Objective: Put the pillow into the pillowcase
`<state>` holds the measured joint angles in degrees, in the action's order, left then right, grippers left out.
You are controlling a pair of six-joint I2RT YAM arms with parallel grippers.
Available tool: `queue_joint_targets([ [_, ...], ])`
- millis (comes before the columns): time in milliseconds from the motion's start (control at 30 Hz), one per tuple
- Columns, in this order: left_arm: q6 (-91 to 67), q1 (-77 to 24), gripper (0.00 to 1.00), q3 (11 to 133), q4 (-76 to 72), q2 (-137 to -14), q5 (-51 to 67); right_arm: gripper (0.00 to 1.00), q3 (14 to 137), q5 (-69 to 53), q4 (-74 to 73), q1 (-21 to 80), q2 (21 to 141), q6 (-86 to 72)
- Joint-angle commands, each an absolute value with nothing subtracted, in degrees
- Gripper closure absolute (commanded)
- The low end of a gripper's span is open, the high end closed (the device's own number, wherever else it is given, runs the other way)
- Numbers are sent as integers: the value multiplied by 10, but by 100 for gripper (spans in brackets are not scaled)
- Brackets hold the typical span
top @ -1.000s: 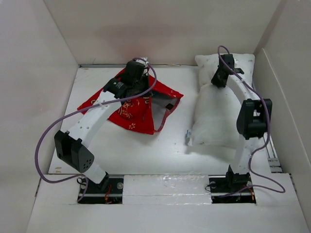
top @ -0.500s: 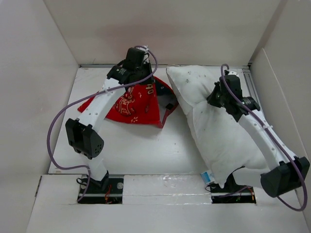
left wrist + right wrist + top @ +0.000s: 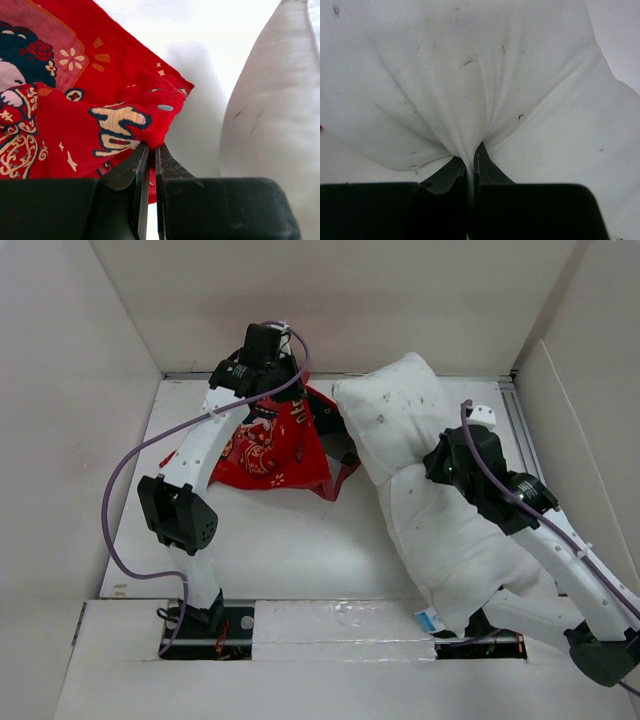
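The red pillowcase (image 3: 272,450) with cartoon figures and gold characters hangs at the back left of the table. My left gripper (image 3: 285,405) is shut on its upper edge and holds it lifted; the wrist view shows the red cloth (image 3: 100,115) pinched between the jaws of that gripper (image 3: 151,147). The white pillow (image 3: 425,510) stretches from the back centre to the near right, its far end raised beside the pillowcase's open side. My right gripper (image 3: 437,462) is shut on a fold of the pillow's fabric (image 3: 470,100), which bunches into its closed jaws (image 3: 472,157).
White walls (image 3: 60,390) enclose the table on the left, back and right. A small blue-and-white tag (image 3: 428,620) sticks out at the pillow's near end by the right arm's base. Purple cables (image 3: 120,490) loop off both arms.
The right arm has swung the pillow left and toward the pillowcase, lifting its far end. The left gripper has raised the pillowcase's edge and shifted slightly back and left.
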<state>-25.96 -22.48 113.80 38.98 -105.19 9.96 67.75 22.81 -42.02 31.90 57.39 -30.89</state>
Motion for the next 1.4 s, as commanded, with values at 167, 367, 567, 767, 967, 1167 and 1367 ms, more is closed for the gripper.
queue_joint_targets([
  [167, -245, -212, 100, 1213, 406, -1045, 120, 100, 613, 298, -453, 427, 566, -384],
  [367, -239, -206, 100, 1182, 406, -1013, 115, 100, 593, 340, -441, 396, 619, -405],
  [567, -234, -206, 100, 1055, 357, -959, 116, 100, 630, 354, -403, 357, 647, -372],
  [767, -234, -206, 100, 1068, 331, -962, 159, 100, 702, 429, -455, 395, 800, -404],
  [967, -240, -206, 100, 1186, 386, -1043, 161, 100, 737, 478, -483, 458, 836, -470],
  [1167, -254, -206, 100, 1156, 363, -1043, 153, 100, 732, 490, -494, 463, 797, -460],
  [1367, -279, -200, 100, 1150, 337, -1055, 205, 100, 668, 380, -360, 482, 772, -349],
])
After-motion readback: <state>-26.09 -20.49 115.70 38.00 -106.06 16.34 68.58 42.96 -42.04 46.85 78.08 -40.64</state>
